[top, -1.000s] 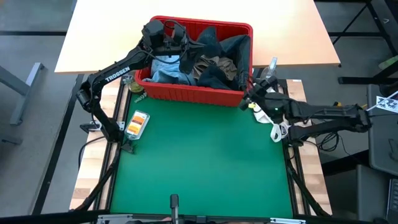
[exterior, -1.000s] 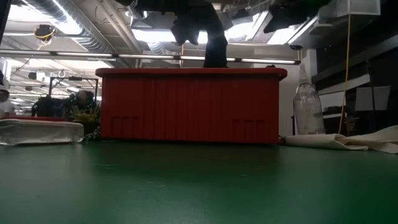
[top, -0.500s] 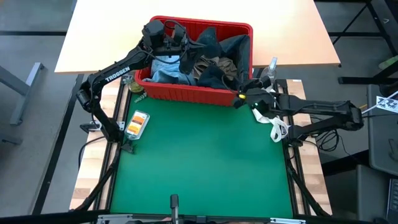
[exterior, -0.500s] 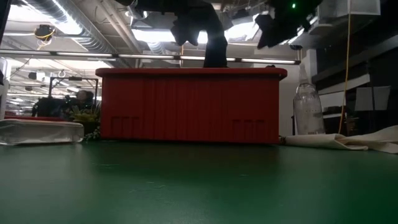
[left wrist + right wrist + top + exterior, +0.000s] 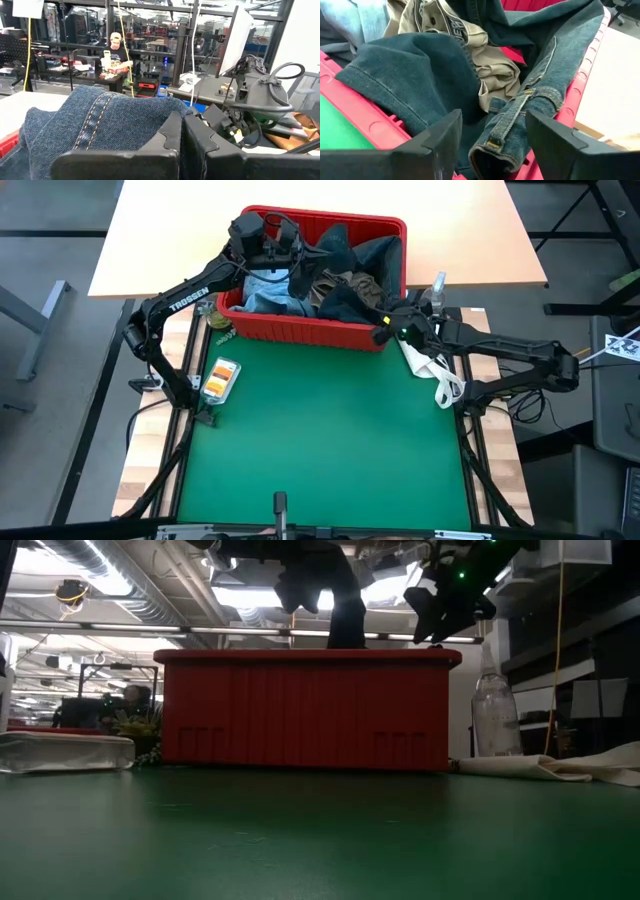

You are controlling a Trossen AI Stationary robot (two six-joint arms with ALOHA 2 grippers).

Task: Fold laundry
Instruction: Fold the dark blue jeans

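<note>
The red basket [image 5: 300, 330] at the table's far side holds the laundry: dark navy jeans [image 5: 415, 75], a beige khaki piece [image 5: 490, 70] and light blue denim [image 5: 268, 292]. My left gripper [image 5: 293, 268] hangs level over the basket's left half, shut on dark denim [image 5: 100, 120]. My right gripper [image 5: 383, 330] is open and tipped down over the basket's near right corner. In the right wrist view its two fingers stand on either side of a jeans end [image 5: 515, 120] without touching it [image 5: 495, 142]. My left gripper pinches a bunched fold of the dark blue denim [image 5: 150, 117] between its two shut fingers, coming in level. The cloth bulges up beside the fingers. A dark length of it [image 5: 347, 615] hangs down below the gripper into the basket.
A white cloth [image 5: 432, 372] lies on the table's right side under my right arm. A clear bottle [image 5: 437, 285] stands by the basket's right end. An orange-and-white packet [image 5: 221, 377] lies at the left. The green mat [image 5: 320, 440] spreads toward the near edge.
My right gripper has moved toward the table's left and far side, from beside the basket's right end to over its near right corner. It has sunk a little, tipped downward and rolled, and stays open.
</note>
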